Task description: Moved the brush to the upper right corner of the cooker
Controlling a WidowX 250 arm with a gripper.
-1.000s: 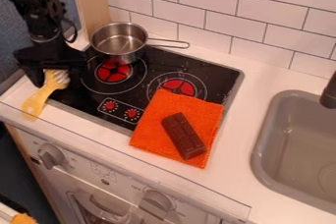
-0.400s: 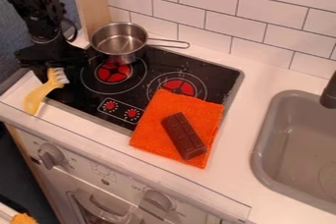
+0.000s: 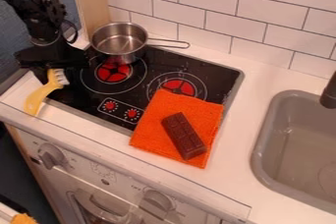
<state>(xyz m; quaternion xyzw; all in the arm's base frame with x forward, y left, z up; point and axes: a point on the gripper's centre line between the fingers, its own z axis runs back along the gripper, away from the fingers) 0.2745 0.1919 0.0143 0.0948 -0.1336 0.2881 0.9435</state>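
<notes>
The black gripper [image 3: 52, 60] is at the upper left, low over the cooker's left edge and right at the head of the yellow brush [image 3: 42, 94]. White bristles point to the right above the cooker's dark surface, while the curved handle runs down and left onto the white counter. The gripper hides part of the brush's head end. The black cooker [image 3: 213, 74] has red burner markings, and its upper right corner lies well to the right of the brush.
A steel pot [image 3: 118, 42] stands at the cooker's back left, handle toward the right. An orange cloth [image 3: 154, 129] with a brown chocolate bar [image 3: 183, 136] on it covers the front right part. Tiled wall [image 3: 203, 2] rises behind; a grey sink [image 3: 264, 134] is at right.
The brush has turned: its bristles faced more upward and now face right, and its handle end has shifted slightly. The gripper has moved only slightly.
</notes>
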